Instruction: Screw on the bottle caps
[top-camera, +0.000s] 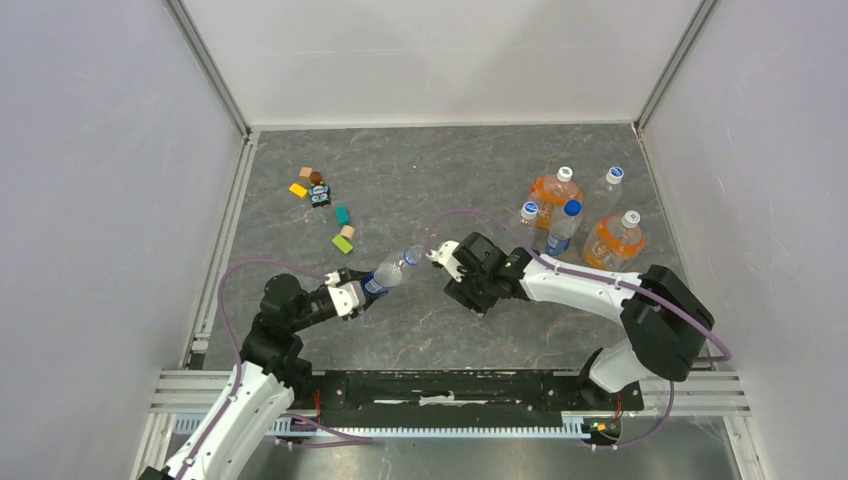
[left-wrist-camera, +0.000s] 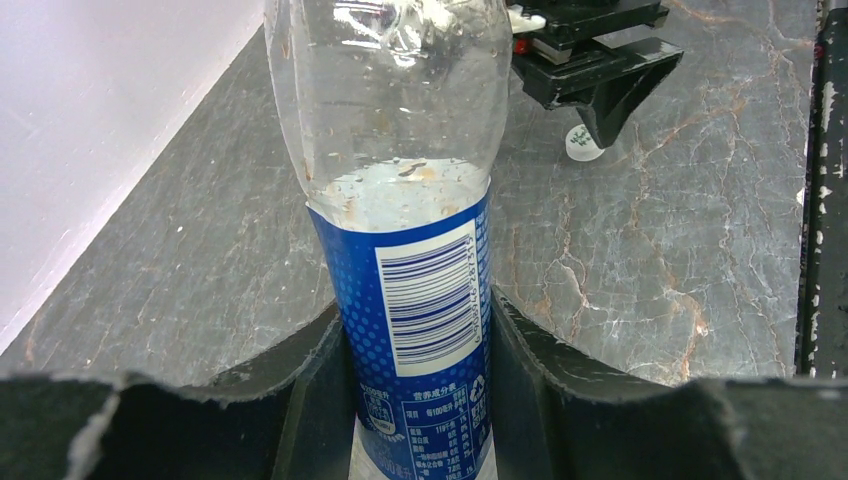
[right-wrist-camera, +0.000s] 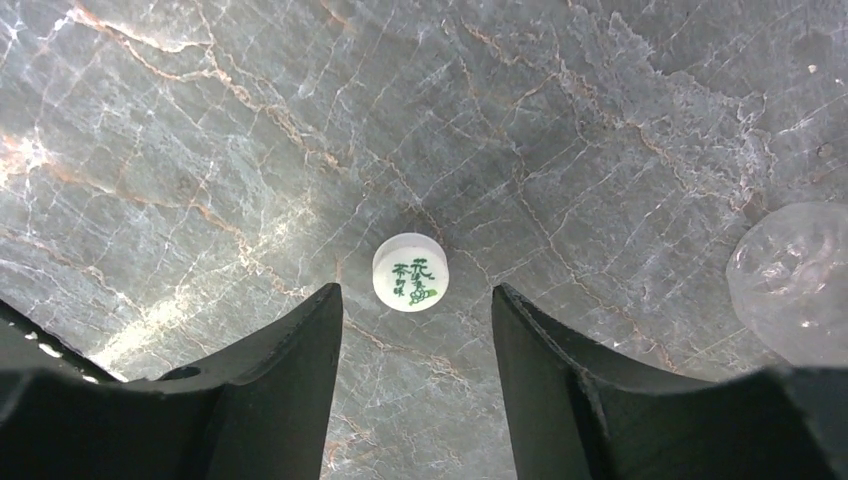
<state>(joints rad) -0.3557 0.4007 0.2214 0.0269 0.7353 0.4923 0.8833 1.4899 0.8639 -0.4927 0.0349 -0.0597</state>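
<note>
Left gripper (left-wrist-camera: 415, 335) first: its two black fingers (left-wrist-camera: 300, 400) are clenched on the blue label band of a slim clear plastic water bottle (left-wrist-camera: 400, 150), one on each side, barcode facing the wrist camera. There's a bit of water sloshed inside. In the top view the bottle is up off the grey marbled tabletop (right-wrist-camera: 600, 120), tilted well over, with its neck end pointing at the other arm.

Right gripper (right-wrist-camera: 415, 292): the fingers are spread apart with nothing pinched between them. A small round white plastic screw cap (right-wrist-camera: 410, 272) with green print on it lies flat on the table just past the fingertips, lined up with the gap (not touching either finger as far as I can see). A rounded bit of clear plastic pokes in at the right edge of that wrist view; can't tell which part of a bottle it is.

Further out, a cluster of standing bottles (top-camera: 575, 210), two with orange labels, sits at the back right, and some little coloured blocks (top-camera: 330, 215) are scattered back left.
</note>
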